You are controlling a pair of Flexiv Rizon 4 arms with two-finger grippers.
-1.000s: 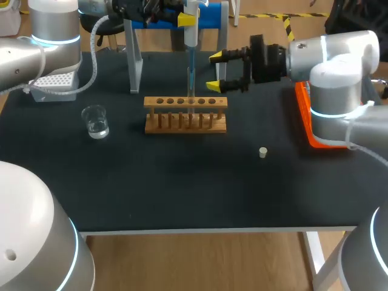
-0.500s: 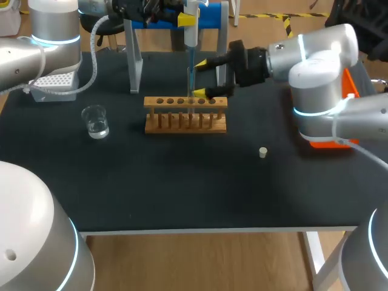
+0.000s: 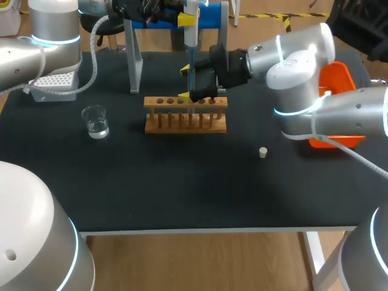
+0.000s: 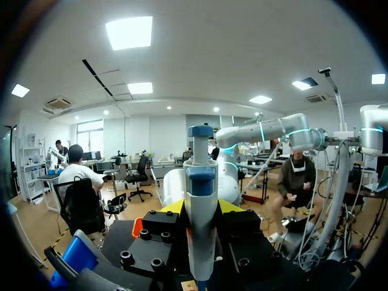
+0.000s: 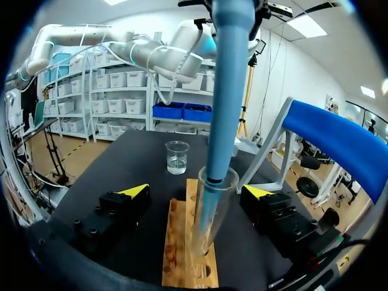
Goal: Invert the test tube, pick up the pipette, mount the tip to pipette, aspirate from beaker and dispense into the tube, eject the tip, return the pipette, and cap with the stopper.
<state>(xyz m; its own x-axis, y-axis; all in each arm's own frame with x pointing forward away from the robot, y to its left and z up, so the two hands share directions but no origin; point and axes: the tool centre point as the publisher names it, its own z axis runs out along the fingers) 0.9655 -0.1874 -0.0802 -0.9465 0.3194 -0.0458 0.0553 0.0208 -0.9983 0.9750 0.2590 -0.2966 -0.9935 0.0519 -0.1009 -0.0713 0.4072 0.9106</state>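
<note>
the right gripper (image 3: 187, 83) has swung in from the right and now straddles the tube (image 5: 209, 212) standing in the rack (image 3: 163, 102), fingers apart and touching nothing. the left gripper (image 4: 203, 209) clamps the pipette (image 3: 190, 33), its tip down inside the tube. best to close softly on the glass, centred, keeping it upright and not knocking the pipette.

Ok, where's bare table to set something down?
Bare: the wide strip from the rack and the stopper to the front edge of the table. Crowded: behind the rack, around the pipette and the right gripper.
</note>
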